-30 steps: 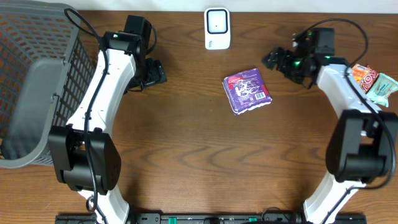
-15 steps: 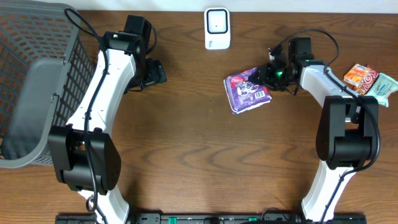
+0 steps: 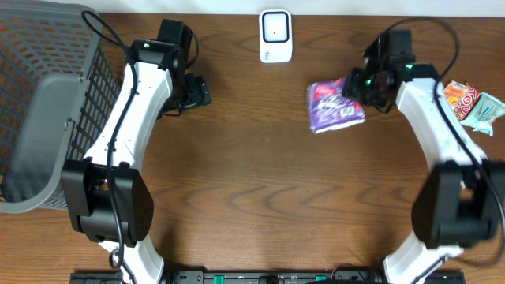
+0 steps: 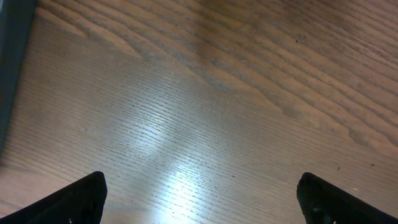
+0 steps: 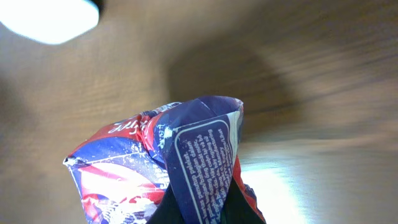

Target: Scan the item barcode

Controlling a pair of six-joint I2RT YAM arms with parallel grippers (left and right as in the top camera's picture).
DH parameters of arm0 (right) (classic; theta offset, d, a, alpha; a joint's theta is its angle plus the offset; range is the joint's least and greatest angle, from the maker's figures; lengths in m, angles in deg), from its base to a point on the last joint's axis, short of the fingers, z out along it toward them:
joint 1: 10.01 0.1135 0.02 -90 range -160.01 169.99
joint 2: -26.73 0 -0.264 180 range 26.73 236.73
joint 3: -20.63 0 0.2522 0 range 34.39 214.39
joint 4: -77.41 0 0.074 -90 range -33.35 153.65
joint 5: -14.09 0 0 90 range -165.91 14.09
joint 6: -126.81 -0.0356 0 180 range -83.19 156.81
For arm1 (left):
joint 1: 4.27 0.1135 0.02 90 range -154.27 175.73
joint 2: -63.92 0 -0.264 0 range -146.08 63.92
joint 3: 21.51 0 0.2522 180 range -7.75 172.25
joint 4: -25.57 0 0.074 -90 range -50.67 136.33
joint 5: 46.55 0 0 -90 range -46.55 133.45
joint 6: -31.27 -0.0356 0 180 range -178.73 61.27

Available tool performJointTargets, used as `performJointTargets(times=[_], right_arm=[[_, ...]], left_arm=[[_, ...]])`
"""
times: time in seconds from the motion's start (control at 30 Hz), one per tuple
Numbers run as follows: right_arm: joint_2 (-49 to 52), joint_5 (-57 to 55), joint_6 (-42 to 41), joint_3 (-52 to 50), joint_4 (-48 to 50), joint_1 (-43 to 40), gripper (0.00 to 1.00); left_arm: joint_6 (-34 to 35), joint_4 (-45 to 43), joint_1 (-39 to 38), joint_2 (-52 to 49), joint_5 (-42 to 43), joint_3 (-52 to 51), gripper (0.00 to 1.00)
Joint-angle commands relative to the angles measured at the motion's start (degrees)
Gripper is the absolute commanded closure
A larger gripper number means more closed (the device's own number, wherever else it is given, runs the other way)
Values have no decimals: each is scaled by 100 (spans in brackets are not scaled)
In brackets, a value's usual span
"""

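overhead: right gripper (image 3: pixel 357 85) pinches the purple snack packet (image 3: pixel 335 106) by one edge, barcode scanner (image 3: pixel 275 35) well off beyond the fingertips | left wrist: left gripper (image 4: pixel 202 199) spread wide above the wooden table (image 4: pixel 186 93) | right wrist: packet (crumpled, fine print showing) clamped between the fingers

Brown wooden worktop, lit from above.

The worktop (image 3: pixel 252 197) fills nearly the whole overhead view: warm brown wood with long wavy grain running side to side and darker bands looping through it. Along its far edge a thin pale strip (image 3: pixel 355 6) shows beyond the wood; whether that is wall or floor cannot be told. Seen close from the left wrist, the grain reads as fine parallel lines, with a soft whitish sheen (image 4: pixel 168 174) where light falls on it. From the right wrist, a brighter patch of glare (image 5: pixel 292 180) lies on the wood.
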Motion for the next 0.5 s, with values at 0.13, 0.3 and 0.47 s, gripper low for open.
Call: performJointTargets(times=[0.13, 0.3, 0.47], right_arm=[[-302, -5198, -909, 116, -560, 1156, 99], [275, -6081, -966, 107, -643, 1762, 99], [848, -5578, -966, 107, -450, 2288, 96]], left_arm=[[-33, 20, 24, 66, -74, -9, 2], [-33, 20, 24, 66, -74, -9, 2], [-33, 20, 24, 66, -74, -9, 2]])
